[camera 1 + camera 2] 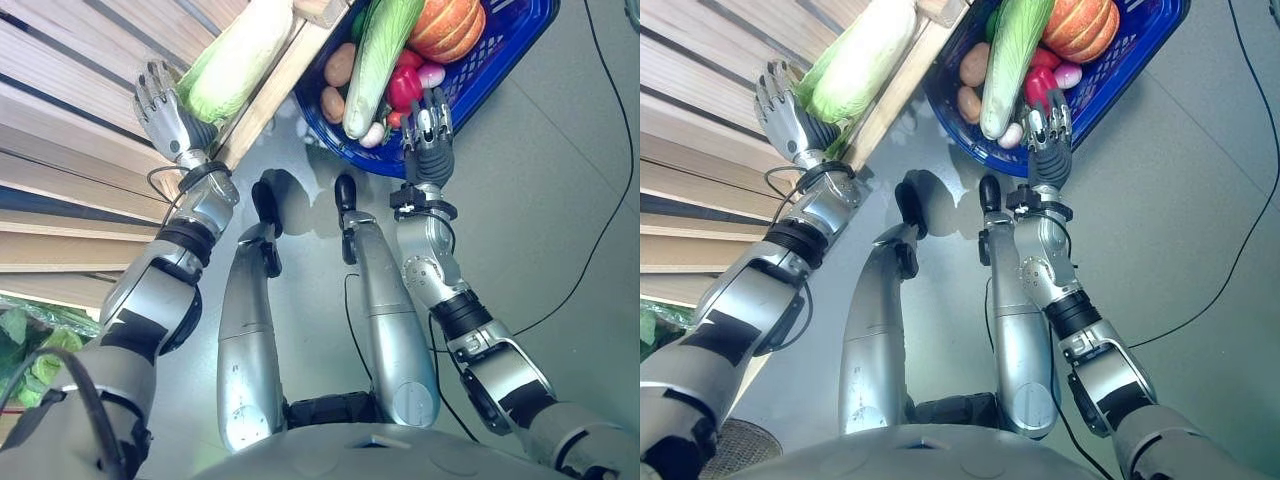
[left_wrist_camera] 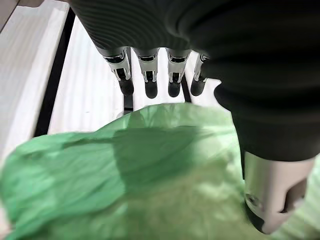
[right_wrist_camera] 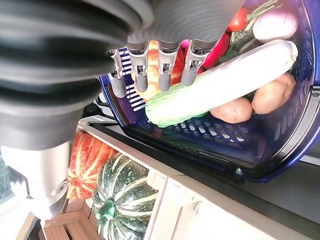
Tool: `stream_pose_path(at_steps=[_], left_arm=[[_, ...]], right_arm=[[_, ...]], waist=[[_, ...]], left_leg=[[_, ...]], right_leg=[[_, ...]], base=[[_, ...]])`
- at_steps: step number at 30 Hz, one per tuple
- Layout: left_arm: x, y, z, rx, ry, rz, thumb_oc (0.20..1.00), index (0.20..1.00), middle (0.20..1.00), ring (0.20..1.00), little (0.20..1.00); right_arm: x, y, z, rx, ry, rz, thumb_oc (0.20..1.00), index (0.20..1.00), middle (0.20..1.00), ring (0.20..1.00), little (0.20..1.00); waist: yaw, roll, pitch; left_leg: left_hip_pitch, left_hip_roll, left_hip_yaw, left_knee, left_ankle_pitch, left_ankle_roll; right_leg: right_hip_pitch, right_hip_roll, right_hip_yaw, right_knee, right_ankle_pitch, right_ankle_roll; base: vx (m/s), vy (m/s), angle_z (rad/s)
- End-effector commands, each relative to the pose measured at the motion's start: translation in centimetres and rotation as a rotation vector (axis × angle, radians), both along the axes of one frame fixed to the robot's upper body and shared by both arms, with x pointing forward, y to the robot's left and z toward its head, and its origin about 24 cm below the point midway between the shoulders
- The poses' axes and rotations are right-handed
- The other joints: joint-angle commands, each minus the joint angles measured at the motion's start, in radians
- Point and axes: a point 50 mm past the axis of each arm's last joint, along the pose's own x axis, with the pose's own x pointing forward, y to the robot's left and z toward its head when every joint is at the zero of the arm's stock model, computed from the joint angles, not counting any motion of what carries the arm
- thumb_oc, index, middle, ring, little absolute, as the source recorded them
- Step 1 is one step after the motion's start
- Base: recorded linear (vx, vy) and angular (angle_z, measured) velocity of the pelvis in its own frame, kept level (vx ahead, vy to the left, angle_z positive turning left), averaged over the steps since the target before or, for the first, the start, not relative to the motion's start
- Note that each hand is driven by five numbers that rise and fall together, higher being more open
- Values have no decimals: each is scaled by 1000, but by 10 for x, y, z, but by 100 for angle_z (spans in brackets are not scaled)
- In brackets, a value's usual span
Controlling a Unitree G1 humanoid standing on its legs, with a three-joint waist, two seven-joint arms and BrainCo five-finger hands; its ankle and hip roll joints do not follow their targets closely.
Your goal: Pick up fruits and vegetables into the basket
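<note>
Left hand (image 1: 163, 105) is raised over the slatted wooden surface (image 1: 70, 110), fingers straight and spread wide, holding nothing; its wrist view looks past the dark fingertips (image 2: 151, 90) onto pale green leaves just below the palm. That is the napa cabbage (image 1: 235, 60) lying on the slats along the wooden rail (image 1: 275, 85), with its leafy green end beside the hand and its paler stalk end pointing away. I cannot tell whether the fingers touch the leaves or hang just clear of them.

Right hand (image 1: 428, 125) is at the near rim of the blue basket (image 1: 500, 60), fingers relaxed and open, nothing in them; in its wrist view the fingertips sit mostly over the orange pumpkin and the cabbage's end.

Farther on, the basket already carries a second long cabbage (image 1: 378, 55) laid across it, two brown potatoes (image 1: 338, 68), a red pepper (image 1: 404, 85), a small pale pink vegetable (image 1: 431, 74) and an orange pumpkin (image 1: 447, 27). The right wrist view also shows a green striped pumpkin (image 3: 125, 197) and an orange one (image 3: 87, 160) in a wooden crate beneath the basket.

The step in hand looks like the reach for the cabbage on the slats, with the task well along. Next the left hand would need to settle lower and curl round the cabbage's body rather than its loose leaves, then carry it across the rail to the basket, where room is already tight.
</note>
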Motion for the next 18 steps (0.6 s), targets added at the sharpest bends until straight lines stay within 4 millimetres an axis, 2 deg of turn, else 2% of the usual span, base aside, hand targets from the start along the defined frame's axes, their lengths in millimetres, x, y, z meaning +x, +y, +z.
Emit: stream_pose_path(at_steps=[1,2,3,4,5,6,11,18], left_arm=[[-2,6,-12,35,71,17,1000,1000,1000,1000,1000],[-1,6,-12,36,78,16,1000,1000,1000,1000,1000],[-1,6,-14,33,98,15,821,821,821,821,821],[-2,7,-17,27,117,23,479,479,479,479,479],[-2,7,-19,26,131,31,250,250,250,250,250],[-3,7,-21,24,142,41,200,200,200,200,200],[-7,13,-26,24,141,93,200,200,200,200,200],[-8,16,-10,39,-2,82,200,200,200,200,200]], right_arm=[[-16,8,14,45,-115,18,1000,1000,1000,1000,1000],[-16,8,14,43,-115,17,1000,1000,1000,1000,1000],[-16,8,13,44,-114,19,1000,1000,1000,1000,1000],[-15,7,13,42,-115,21,1000,1000,1000,1000,1000],[-16,8,13,43,-118,20,1000,1000,1000,1000,1000],[-16,9,13,47,-119,22,1000,1000,1000,1000,1000],[-17,8,11,54,-113,22,1000,1000,1000,1000,1000],[-20,5,9,64,-109,18,1000,1000,1000,1000,1000]], waist=[[16,-20,-58],[16,-19,-58],[16,-17,-58],[17,-16,-58],[17,-16,-58],[18,-16,-58],[22,-19,-58],[25,-17,-58]], left_leg=[[-22,-43,25,0,-47,-27],[-24,-42,26,1,-47,-27],[-25,-42,26,2,-48,-27],[-20,-42,26,0,-48,-26],[-21,-42,26,1,-49,-25],[-21,-41,27,1,-48,-24],[-6,-39,27,3,-52,-24],[17,-37,23,0,-51,-25]], right_leg=[[14,31,-56,-44,48,48],[12,31,-56,-43,47,48],[10,31,-56,-40,47,49],[14,31,-56,-39,45,50],[13,30,-56,-38,45,51],[13,30,-56,-37,45,50],[29,27,-59,-35,40,50],[49,25,-63,-33,39,51]], base=[[0,0,0],[0,0,0],[0,0,0],[0,0,0],[0,0,0],[0,0,0],[0,0,0],[5,-4,-1]])
